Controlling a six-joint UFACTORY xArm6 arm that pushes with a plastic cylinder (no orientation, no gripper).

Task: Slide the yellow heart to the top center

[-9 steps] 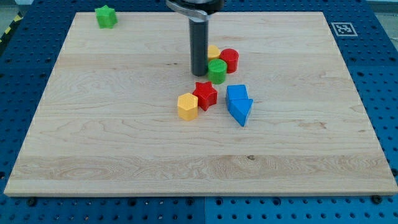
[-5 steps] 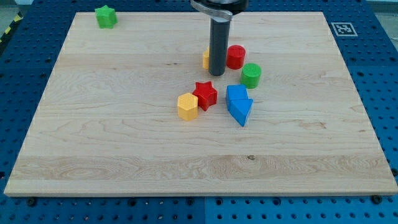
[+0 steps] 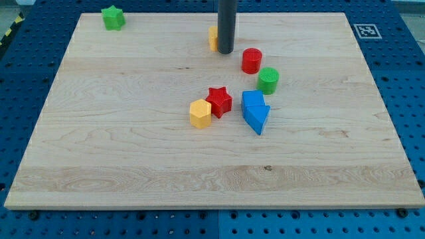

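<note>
The yellow heart (image 3: 213, 38) lies near the top centre of the wooden board (image 3: 119, 146), mostly hidden behind my rod; only its left edge shows. My tip (image 3: 226, 51) touches the board just on the view's bottom right side of the heart, against it. The red cylinder (image 3: 251, 60) stands a little to the right and below the tip.
A green cylinder (image 3: 268, 80) sits right of the red one. A red star (image 3: 219, 101), a yellow hexagon (image 3: 200, 113) and two blue blocks (image 3: 254, 111) cluster mid-board. A green star (image 3: 113, 17) is at the top left corner.
My tip moved up the view, pushing the yellow heart from beside the red cylinder toward the top centre. Earlier the green cylinder was knocked to the right.
</note>
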